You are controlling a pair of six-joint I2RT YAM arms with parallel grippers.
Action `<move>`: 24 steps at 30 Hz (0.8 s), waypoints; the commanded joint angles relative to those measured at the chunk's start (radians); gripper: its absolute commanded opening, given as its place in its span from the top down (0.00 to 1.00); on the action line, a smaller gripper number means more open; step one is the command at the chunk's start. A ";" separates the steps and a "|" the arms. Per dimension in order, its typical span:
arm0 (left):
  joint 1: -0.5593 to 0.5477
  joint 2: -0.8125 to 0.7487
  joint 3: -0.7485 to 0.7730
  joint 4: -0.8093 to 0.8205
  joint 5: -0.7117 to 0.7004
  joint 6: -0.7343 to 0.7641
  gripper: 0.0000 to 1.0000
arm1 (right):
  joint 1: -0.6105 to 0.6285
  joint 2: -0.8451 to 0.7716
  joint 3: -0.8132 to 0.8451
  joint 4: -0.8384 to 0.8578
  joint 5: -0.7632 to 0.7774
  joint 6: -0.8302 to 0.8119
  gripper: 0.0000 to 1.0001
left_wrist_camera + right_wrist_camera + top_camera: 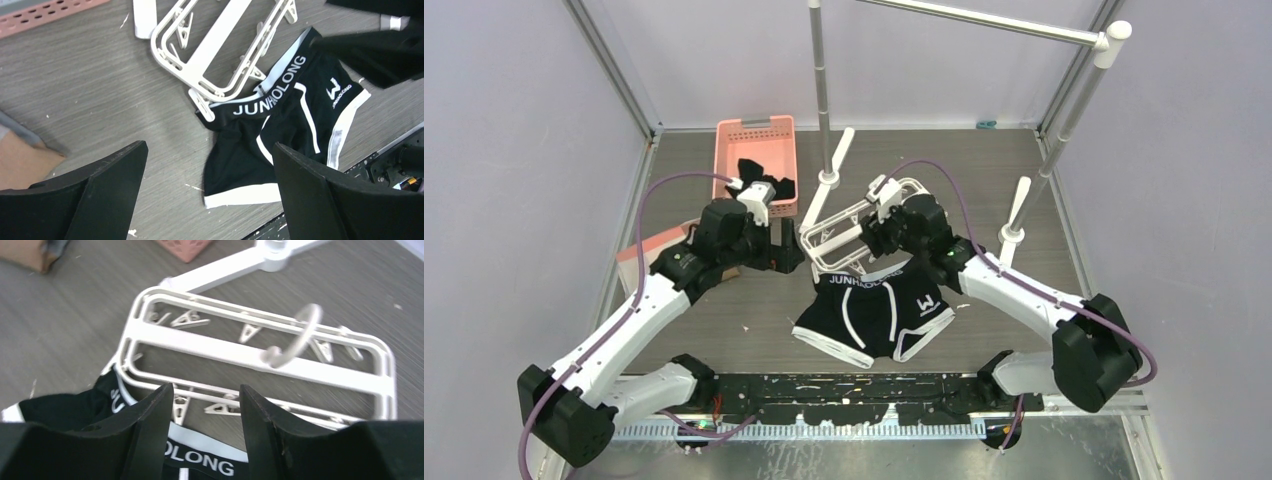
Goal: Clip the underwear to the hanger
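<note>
Maybe halfway tbh: black boxer briefs with white piping (874,315) lie on the grey wood-grain table (754,300), waistband against the white plastic clip hanger (210,345), left gripper (210,147) spread wide, right gripper (206,386) parted above it, both empty, can't tell if its clips (180,407) bite.

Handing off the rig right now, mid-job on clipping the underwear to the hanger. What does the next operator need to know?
Left gripper: jaws wide open, empty, above the table beside the underwear.
Right gripper: jaws apart, holding nothing, over the waistband at the hanger.
Things: the hanger lies on the table, with the underwear's waistband against its near rail.
Done: a clip sits at one end of the waistband, but I cannot tell if it bites.
Left: check the clips and fasten any loose part of the waistband.
</note>
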 commanded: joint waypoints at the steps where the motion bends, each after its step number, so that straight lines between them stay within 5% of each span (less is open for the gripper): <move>1: 0.004 -0.036 0.013 -0.070 -0.036 -0.014 0.02 | -0.035 -0.051 -0.006 0.007 0.192 0.086 0.42; 8: 0.004 -0.082 -0.008 -0.112 -0.081 0.021 0.02 | -0.078 -0.140 -0.047 0.012 0.110 -0.003 0.25; 14: 0.004 -0.127 -0.034 -0.133 -0.097 0.056 0.02 | -0.084 -0.203 -0.053 0.016 0.011 -0.210 0.21; 24: 0.004 -0.183 -0.090 -0.131 -0.114 0.074 0.01 | -0.088 -0.067 0.167 -0.583 -0.378 -0.770 0.18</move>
